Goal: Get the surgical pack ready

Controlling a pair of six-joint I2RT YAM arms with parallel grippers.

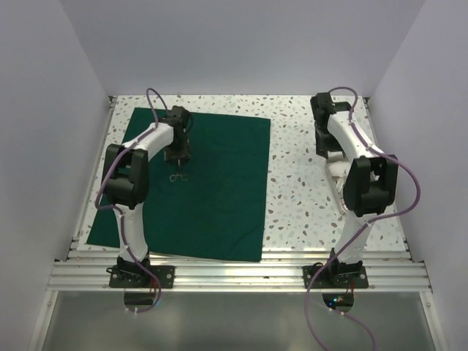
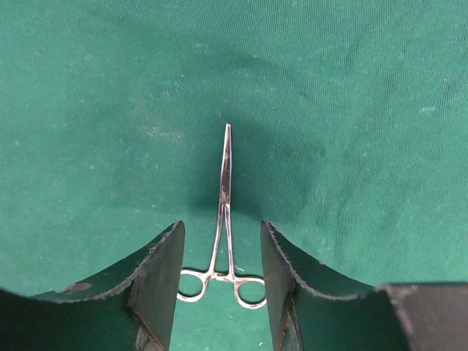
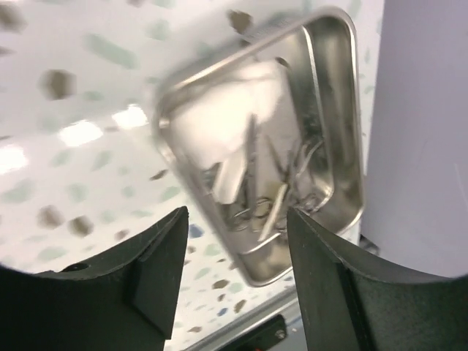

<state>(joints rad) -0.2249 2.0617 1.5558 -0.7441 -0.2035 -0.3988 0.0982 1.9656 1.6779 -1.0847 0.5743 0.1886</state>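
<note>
The surgical pack (image 1: 219,197) is a dark green cloth spread flat on the left half of the table. Steel forceps (image 1: 178,176) lie near its middle. My left gripper (image 1: 179,156) hovers just above them. In the left wrist view the forceps (image 2: 224,212) lie on the cloth (image 2: 351,110) with their ring handles between my open left gripper (image 2: 221,252), untouched. My right gripper (image 1: 330,155) is at the far right, open and empty (image 3: 235,248) above a steel tray (image 3: 333,88).
The tray holds white gauze (image 3: 234,110) and several steel instruments (image 3: 281,190); that view is blurred. In the top view the right arm hides most of the tray. White walls enclose the speckled table (image 1: 300,183) on three sides.
</note>
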